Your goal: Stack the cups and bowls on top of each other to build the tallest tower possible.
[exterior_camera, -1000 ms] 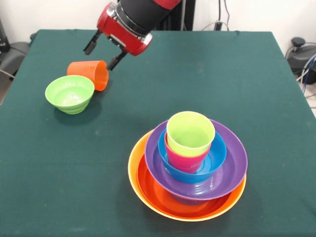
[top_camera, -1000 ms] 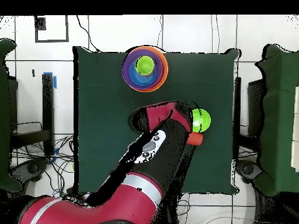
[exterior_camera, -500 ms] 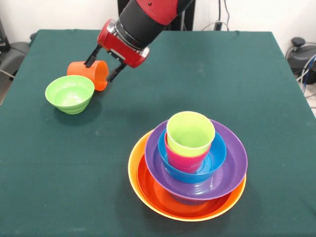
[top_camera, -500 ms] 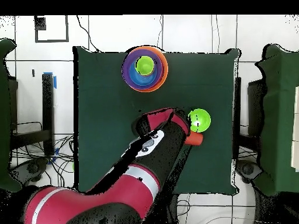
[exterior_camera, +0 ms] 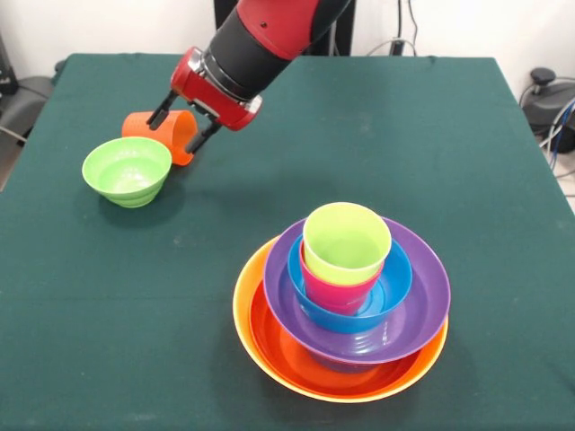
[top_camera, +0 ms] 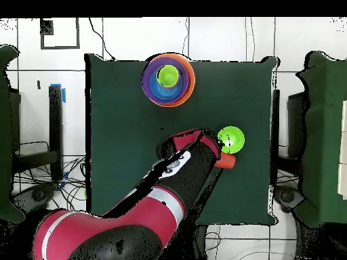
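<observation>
The smooth orange plastic tumbler lies on its side on the green table, long axis level, mouth toward the right of the front view, touching the small round lime-green plastic bowl. The red-and-black gripper straddles it, fingers spread, not clamped. The multicoloured tower stands well apart, nearer the front edge.

Overhead, the arm is covering most of the orange cup, leaving only a sliver showing, and is hiding the gripper completely. In the front view the gripper is blocking part of the orange cup's side, and the arm is running off the top edge. In the tower, the purple bowl is hiding the middle of the red-orange bowl.
</observation>
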